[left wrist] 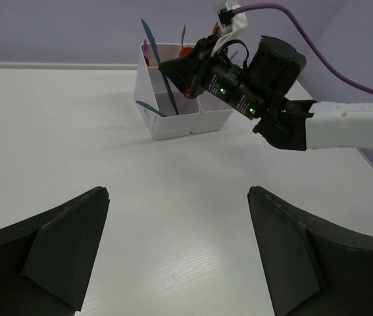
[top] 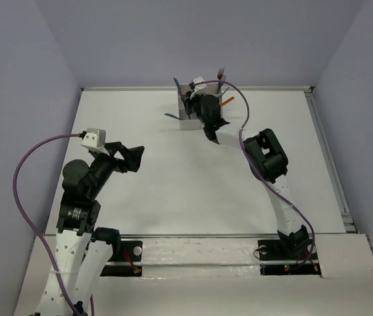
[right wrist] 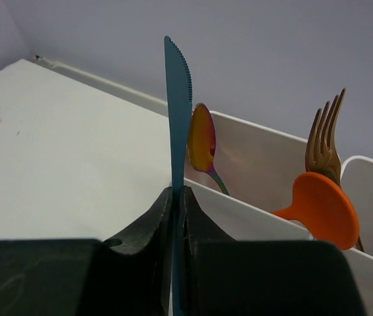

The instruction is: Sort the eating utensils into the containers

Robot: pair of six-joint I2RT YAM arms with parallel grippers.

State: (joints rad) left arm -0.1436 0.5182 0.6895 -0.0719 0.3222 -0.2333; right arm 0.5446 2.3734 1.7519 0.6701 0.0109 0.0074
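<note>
My right jaws are pinched shut on a teal knife (right wrist: 176, 112), blade up, at the near wall of the containers (right wrist: 252, 214), where a copper-purple spoon (right wrist: 201, 139), a copper fork (right wrist: 323, 141) and an orange spoon (right wrist: 322, 209) lean. My left jaws hang wide apart, holding nothing, well back over the left of the bench (top: 173, 191). The bench is plain white, closed in by pale grey-violet walls (top: 193, 39), and the right arm (left wrist: 344, 128) hides the boxes' right side from my left wrist view.
</note>
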